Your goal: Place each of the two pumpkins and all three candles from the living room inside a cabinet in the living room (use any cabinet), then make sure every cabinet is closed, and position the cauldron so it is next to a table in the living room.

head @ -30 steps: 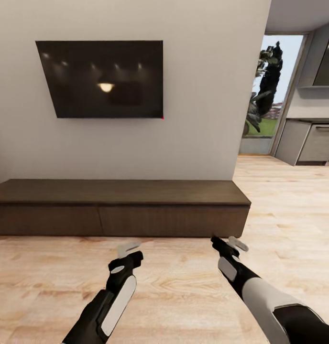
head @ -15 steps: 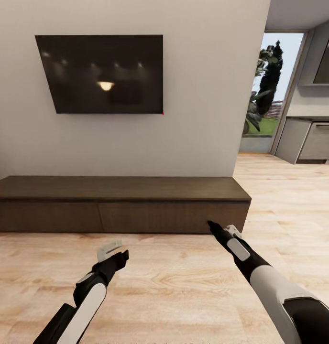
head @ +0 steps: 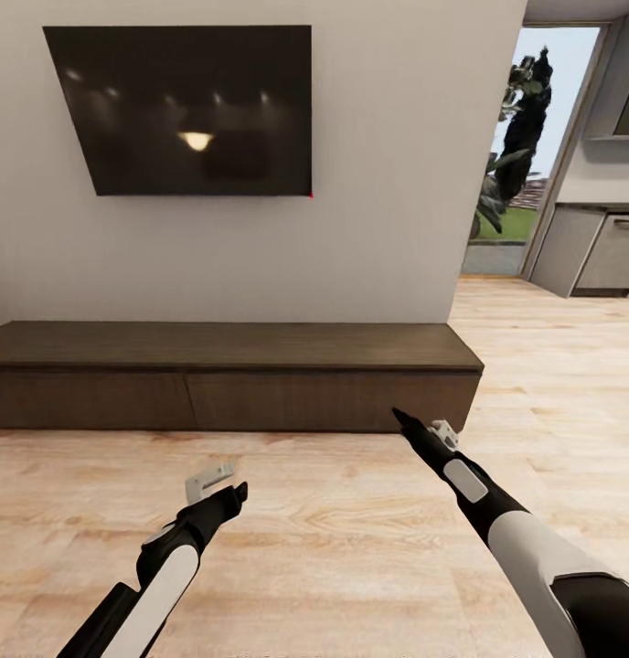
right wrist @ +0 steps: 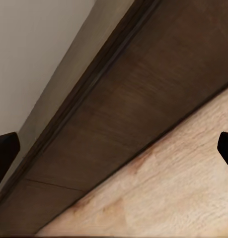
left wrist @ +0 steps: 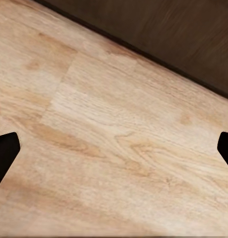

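Head view: my right pincer (head: 415,428), released and empty, reaches toward the cabinet (head: 324,399) just ahead; left pincer (head: 218,486) released, trailing over floor.

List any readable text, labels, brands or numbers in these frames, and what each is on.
None: no readable text, label, brand or number shows in these views.
Television: dark screen, only ceiling-light reflections, no logo legible.
Cabinet: plain dark wood drawer fronts, no markings.
Left gripper and right gripper: no lettering visible.
Kitchen units: too far to tell.
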You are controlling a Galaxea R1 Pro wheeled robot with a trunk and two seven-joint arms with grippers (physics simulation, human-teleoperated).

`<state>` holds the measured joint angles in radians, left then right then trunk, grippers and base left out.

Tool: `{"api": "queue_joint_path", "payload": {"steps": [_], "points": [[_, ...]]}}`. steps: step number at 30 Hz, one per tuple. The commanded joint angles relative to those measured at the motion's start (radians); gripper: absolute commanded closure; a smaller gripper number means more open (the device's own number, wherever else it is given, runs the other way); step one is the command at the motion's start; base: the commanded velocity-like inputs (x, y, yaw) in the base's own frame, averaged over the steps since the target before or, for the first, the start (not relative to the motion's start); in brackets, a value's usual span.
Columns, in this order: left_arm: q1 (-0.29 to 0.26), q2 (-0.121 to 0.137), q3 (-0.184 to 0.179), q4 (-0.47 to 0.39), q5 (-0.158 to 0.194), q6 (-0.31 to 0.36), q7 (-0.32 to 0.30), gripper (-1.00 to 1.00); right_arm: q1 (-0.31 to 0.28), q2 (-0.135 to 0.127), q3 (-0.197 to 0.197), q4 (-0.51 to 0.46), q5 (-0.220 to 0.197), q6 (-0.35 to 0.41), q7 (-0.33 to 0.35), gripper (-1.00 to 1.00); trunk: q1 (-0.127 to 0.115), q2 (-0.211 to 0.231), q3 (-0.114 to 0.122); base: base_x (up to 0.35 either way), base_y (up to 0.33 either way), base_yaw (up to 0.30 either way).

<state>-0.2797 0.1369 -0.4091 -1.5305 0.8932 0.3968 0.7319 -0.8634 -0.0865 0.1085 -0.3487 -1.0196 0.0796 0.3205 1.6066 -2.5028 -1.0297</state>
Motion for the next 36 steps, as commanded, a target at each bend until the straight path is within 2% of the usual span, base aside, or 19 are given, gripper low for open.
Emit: {"api": "queue_joint_path", "payload": {"steps": [1, 6, 12, 16, 19, 21, 22, 23, 24, 25, 28, 31, 32, 33, 34, 36], "points": [[-0.001, 0.001, -0.002, 0.0, 0.006, 0.001, 0.008, -1.0, 0.0, -0.002, 0.007, -0.001, -0.01, 0.002, 0.007, -1.0, 0.0, -0.001, -0.005, 0.0, 0.0, 0.0], [-0.001, 0.0, -0.003, 0.001, 0.006, 0.001, 0.009, -1.0, 0.0, -0.012, 0.006, 0.0, -0.012, 0.03, 0.051, -1.0, 0.002, -0.002, -0.024, 0.0, 0.0, 0.0], [0.004, 0.001, -0.003, -0.003, 0.005, 0.002, 0.008, -1.0, 0.0, -0.029, 0.003, -0.003, -0.015, 0.168, 0.135, -1.0, 0.005, -0.003, -0.047, 0.0, 0.0, 0.0], [0.022, 0.005, -0.002, -0.027, 0.004, 0.003, 0.005, -1.0, 0.0, -0.03, 0.001, -0.006, -0.016, 0.197, 0.151, -1.0, 0.007, -0.004, -0.063, 0.0, 0.0, 0.0], [0.042, 0.017, -0.002, -0.059, 0.004, 0.003, 0.001, -1.0, 0.0, -0.03, 0.001, -0.01, -0.017, 0.203, 0.157, -1.0, 0.008, -0.005, -0.075, 0.0, 0.0, 0.0], [0.054, 0.035, -0.002, -0.073, 0.005, 0.002, -0.013, -1.0, 0.0, -0.03, 0.001, -0.016, -0.017, 0.205, 0.169, -1.0, 0.009, -0.005, -0.082, 0.0, 0.0, 0.0], [0.059, 0.051, -0.002, -0.078, 0.005, 0.001, -0.039, -1.0, 0.0, -0.031, 0.001, -0.02, -0.016, 0.206, 0.183, -1.0, 0.009, -0.005, -0.082, 0.0, 0.0, 0.0], [0.063, 0.077, -0.002, -0.083, 0.008, 0.001, -0.106, -1.0, 0.0, -0.031, 0.0, -0.023, -0.016, 0.207, 0.214, -1.0, 0.009, -0.005, -0.082, 0.0, 0.0, 0.0], [0.065, 0.086, -0.002, -0.084, 0.01, 0.001, -0.133, -1.0, 0.0, -0.031, 0.0, -0.023, -0.016, 0.207, 0.225, -1.0, 0.009, -0.005, -0.082, 0.0, 0.0, 0.0], [0.068, 0.108, -0.002, -0.085, 0.015, 0.002, -0.197, -1.0, 0.0, -0.03, 0.0, -0.023, -0.015, 0.202, 0.253, -1.0, 0.009, -0.005, -0.082, 0.0, 0.0, 0.0], [0.07, 0.125, -0.002, -0.085, 0.019, 0.002, -0.245, -1.0, 0.0, -0.029, 0.0, -0.021, -0.015, 0.172, 0.273, -1.0, 0.009, -0.005, -0.082, 0.0, 0.0, 0.0], [0.071, 0.132, -0.002, -0.084, 0.021, 0.002, -0.263, -1.0, 0.0, -0.025, -0.021, -0.017, -0.07, 0.126, 0.232, -1.0, 0.009, -0.005, -0.082, 0.105, 0.0, 0.0], [0.071, 0.133, -0.002, -0.083, 0.021, 0.002, -0.265, -1.0, 0.0, -0.023, -0.026, -0.015, -0.105, 0.118, 0.209, -1.0, 0.009, -0.005, -0.082, 0.218, 0.0, 0.0], [0.071, 0.133, -0.002, -0.083, 0.022, 0.002, -0.266, -1.0, 0.0, -0.022, -0.028, -0.014, -0.124, 0.115, 0.196, -1.0, 0.009, -0.005, -0.082, 0.238, 0.0, 0.0], [0.071, 0.134, -0.002, -0.082, 0.022, 0.002, -0.268, -1.0, 0.0, -0.016, -0.036, 0.019, -0.222, 0.107, 0.139, -1.0, 0.009, -0.005, -0.082, 0.298, 0.0, 0.0], [0.071, 0.134, -0.002, -0.082, 0.023, 0.002, -0.268, -1.0, 0.0, -0.014, -0.039, 0.046, -0.284, 0.104, 0.121, -1.0, 0.009, -0.005, -0.082, 0.309, 0.0, 0.0]]}}
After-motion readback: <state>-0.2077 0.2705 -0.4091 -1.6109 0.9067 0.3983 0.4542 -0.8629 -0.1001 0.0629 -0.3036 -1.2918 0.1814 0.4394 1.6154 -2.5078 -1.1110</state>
